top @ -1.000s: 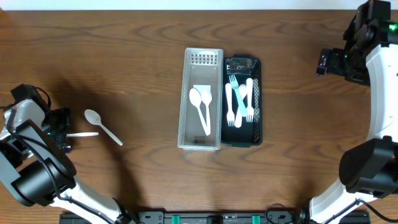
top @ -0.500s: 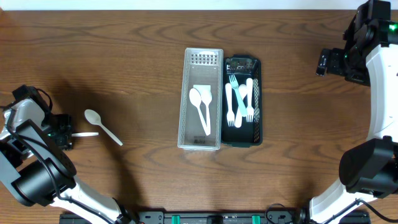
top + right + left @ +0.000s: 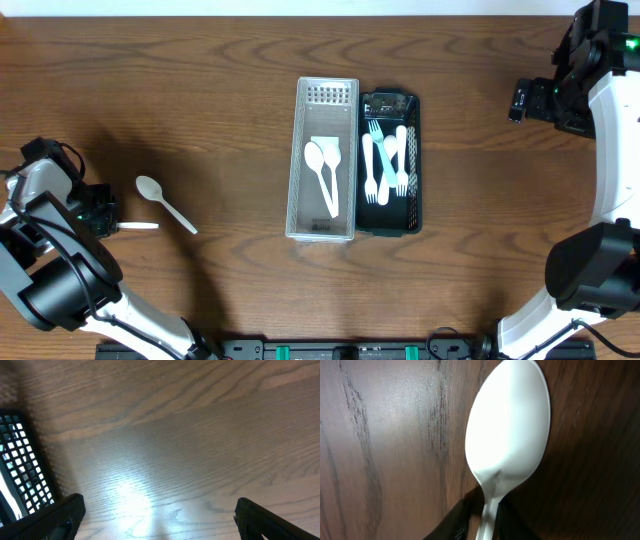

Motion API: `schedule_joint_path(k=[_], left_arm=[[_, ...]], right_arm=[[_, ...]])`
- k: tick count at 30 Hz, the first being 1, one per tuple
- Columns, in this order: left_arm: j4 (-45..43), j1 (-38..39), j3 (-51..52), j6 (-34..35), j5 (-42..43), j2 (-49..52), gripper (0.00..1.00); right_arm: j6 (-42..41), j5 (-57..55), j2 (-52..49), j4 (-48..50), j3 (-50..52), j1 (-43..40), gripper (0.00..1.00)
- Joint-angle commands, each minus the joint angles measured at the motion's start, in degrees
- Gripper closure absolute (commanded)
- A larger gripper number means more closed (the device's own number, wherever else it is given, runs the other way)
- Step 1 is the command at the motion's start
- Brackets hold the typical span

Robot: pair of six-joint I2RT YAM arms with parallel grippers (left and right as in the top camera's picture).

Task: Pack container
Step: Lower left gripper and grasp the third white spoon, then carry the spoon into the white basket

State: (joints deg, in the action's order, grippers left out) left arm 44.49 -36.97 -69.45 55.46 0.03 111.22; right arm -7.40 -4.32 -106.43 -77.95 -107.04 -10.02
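**Spoon nearly in hand:** A white plastic spoon [image 3: 510, 435] has its thin handle between the left gripper's closing fingers, at the left end of the dark wooden table [image 3: 200, 60], well apart from the bins. The dark fingers are closing in on either side of the handle, and the bowl points away from them. Whether the spoon has cleared the wood cannot be told.

It looks light, slick and a little springy, so it may swivel in the grip. The handle close under the bowl seems the steadiest hold.

A second white plastic spoon [image 3: 165, 203] lies loose just beside it. At centre, a translucent white slotted plastic bin [image 3: 295, 200] holds two white spoons [image 3: 325, 170]. It touches a black slotted plastic bin [image 3: 390, 225] of white and teal forks [image 3: 385, 165].

The right gripper [image 3: 160, 520] hangs at far right, jaws wide apart and empty.
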Motion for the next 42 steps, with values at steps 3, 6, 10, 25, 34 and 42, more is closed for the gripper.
schedule_joint_path(k=[3,6,10,25,34,42], left_arm=[[0.24,-0.20,0.57,-0.35,-0.39,1.62,0.88],[0.26,-0.20,0.55,-0.35,-0.39,1.60,0.92],[0.55,-0.20,0.48,-2.58,2.73,1.09,0.94],[5.97,14.84,-0.98,-12.35,8.24,-23.39,0.94],[-3.02,43.01,-0.98,-15.17,9.88,-32.30,0.94],[-10.54,62.25,-0.98,-34.03,6.62,-27.26,0.94]], right_arm=[[-0.66,-0.26,-0.33,-0.07,0.24,-0.46,0.01],[-0.63,-0.39,-0.33,-0.09,0.24,-0.46,0.01],[-0.63,-0.39,-0.33,-0.09,0.24,-0.46,0.01],[2.54,-1.42,-0.33,1.07,0.24,-0.57,0.01],[1.79,-0.13,-0.33,1.25,0.24,-0.57,0.01],[1.68,-0.15,-0.33,1.46,0.24,-0.57,0.01]])
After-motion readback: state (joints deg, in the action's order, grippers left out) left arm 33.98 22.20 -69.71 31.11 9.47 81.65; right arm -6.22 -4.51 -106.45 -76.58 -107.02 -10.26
